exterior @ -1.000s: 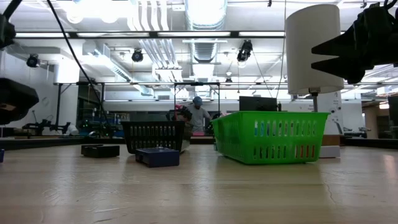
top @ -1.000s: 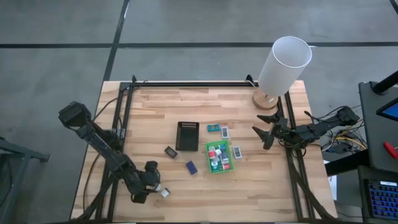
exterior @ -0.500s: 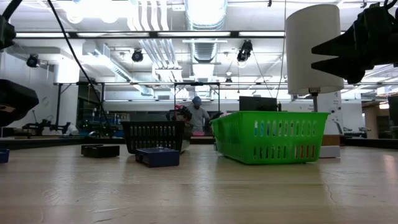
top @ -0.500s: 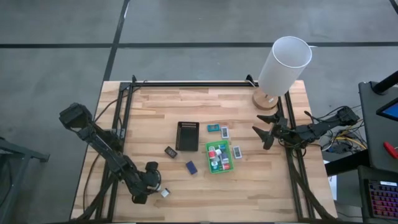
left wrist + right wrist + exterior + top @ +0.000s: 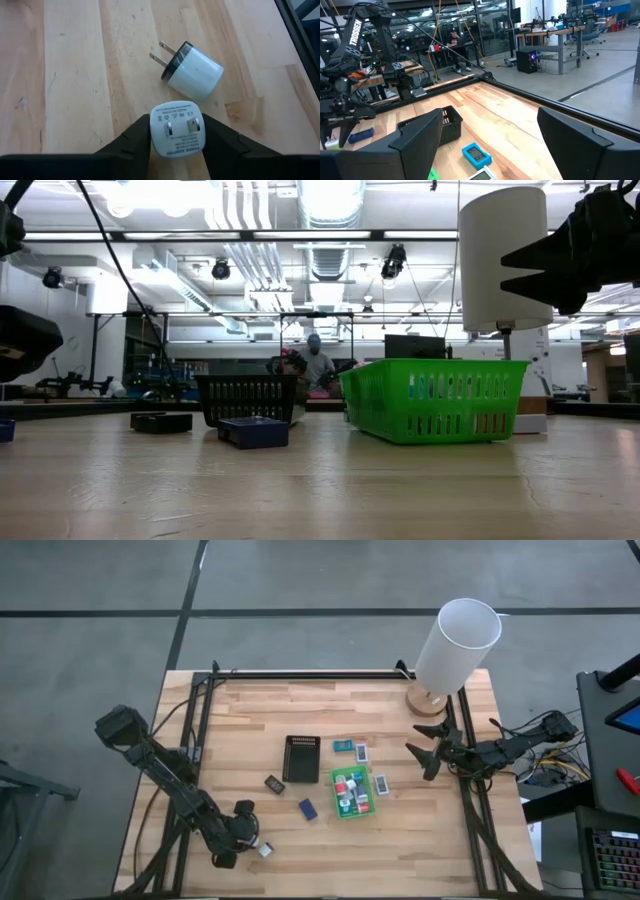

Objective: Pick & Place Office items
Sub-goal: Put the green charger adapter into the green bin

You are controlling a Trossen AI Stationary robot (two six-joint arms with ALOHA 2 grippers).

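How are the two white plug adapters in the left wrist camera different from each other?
The white adapter in the left hand sits between its fingers, its prong face toward the camera. The adapter on the table lies free on its side on the wood, prongs pointing sideways, with a dark band at the prong end. The held one shows printed text; the loose one shows a plain body. Both are small, white and two-pronged.

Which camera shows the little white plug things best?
The left wrist view: one white plug sits between the left gripper fingers, another white plug lies beside it on the table. The high view shows only a white speck; the low view shows neither, and the right wrist view only a small one at its left edge.
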